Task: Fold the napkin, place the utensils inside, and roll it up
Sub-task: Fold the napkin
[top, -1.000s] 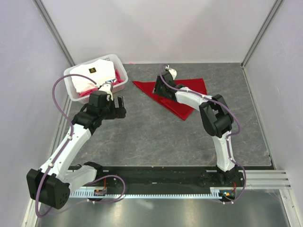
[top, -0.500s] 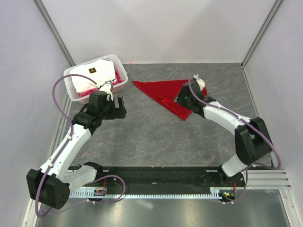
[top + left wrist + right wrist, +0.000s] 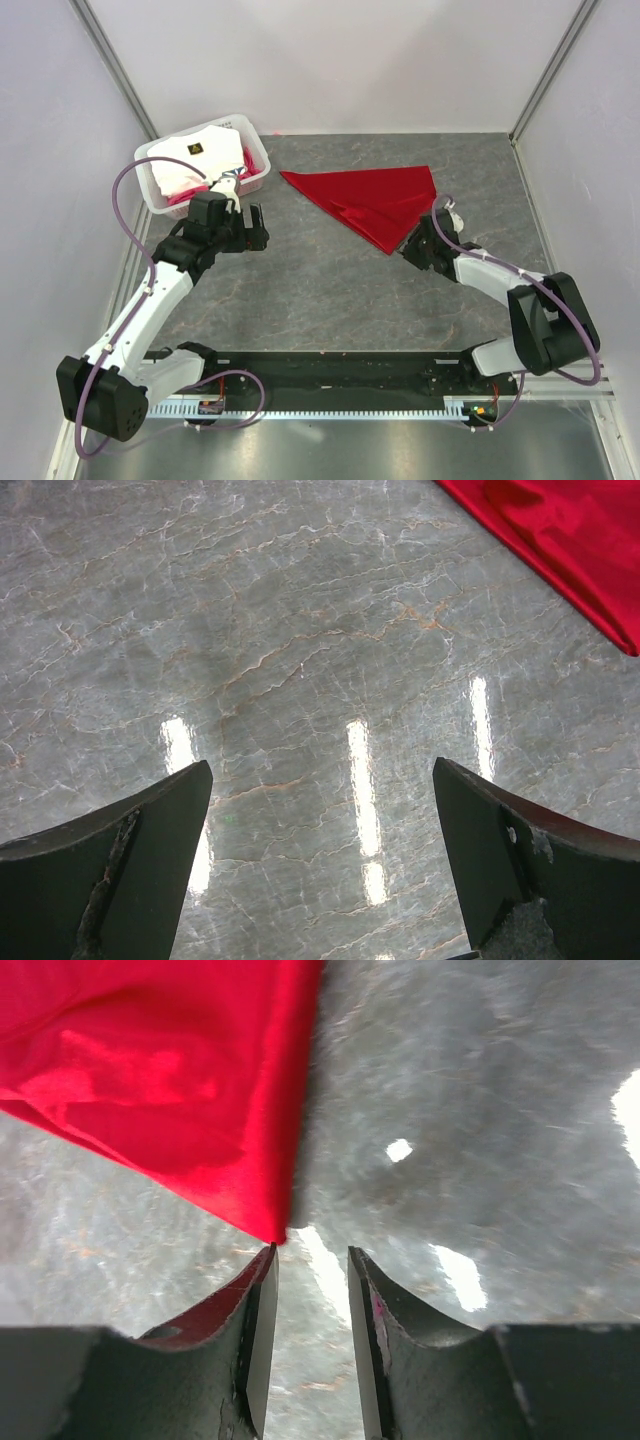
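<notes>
Jaws on the right end effector (image 3: 312, 1252) stand narrow, with a slim empty gap between them and nothing clamped. In the right wrist view the lower tip of the napkin (image 3: 150, 1080) sits just at the end of the left-hand finger (image 3: 230, 1360), not inside the gap. From above, this end effector is low over the surface (image 3: 330, 290) at centre right of the frame, right beside that same pointed corner.

The napkin lies as a red triangle in the upper middle of the top view, its long edge toward the top and its layers stacked toward the lower tip. The step in hand looks like taking this corner for a further fold. To do it well, the end effector would need to shift slightly toward the cloth so the tip falls between the fingers. It should stay low enough to catch every layer and close only once fabric fills the gap. Pinching too near the very tip risks the soft cloth slipping out.

The left end effector (image 3: 320, 880) is spread wide and holds nothing, hovering over bare surface at centre left of the top view, near the white basket (image 3: 243, 120) of patterned fabric. The spoon shows in none of the views.
</notes>
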You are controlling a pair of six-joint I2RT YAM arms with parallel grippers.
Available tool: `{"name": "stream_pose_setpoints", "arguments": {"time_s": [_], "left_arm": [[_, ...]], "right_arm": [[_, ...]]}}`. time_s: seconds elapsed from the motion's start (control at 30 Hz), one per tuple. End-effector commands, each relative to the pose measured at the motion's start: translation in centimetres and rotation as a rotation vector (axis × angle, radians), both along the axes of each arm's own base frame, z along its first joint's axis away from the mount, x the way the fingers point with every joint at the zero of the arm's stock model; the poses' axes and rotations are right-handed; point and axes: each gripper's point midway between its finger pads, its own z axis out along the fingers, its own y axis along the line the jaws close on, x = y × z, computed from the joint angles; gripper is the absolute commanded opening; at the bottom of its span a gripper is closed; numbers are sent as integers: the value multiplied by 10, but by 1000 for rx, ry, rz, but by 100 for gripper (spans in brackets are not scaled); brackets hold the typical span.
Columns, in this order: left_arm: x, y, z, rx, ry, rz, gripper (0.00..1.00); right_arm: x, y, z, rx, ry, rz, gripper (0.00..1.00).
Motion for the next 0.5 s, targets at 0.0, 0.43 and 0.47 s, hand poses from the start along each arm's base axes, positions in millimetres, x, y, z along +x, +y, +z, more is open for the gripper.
{"name": "stream_pose_setpoints", "arguments": {"time_s": [0.0, 0.43, 0.47], "left_arm": [[7, -4, 10, -2, -45, -24, 99], [7, -5, 11, -5, -47, -29, 99], [7, -6, 11, -4, -49, -31, 99]], "right_arm": [[21, 20, 7, 134, -85, -3, 41], [26, 22, -14, 152, -60, -33, 37], [25, 22, -16, 147, -55, -33, 36]]}}
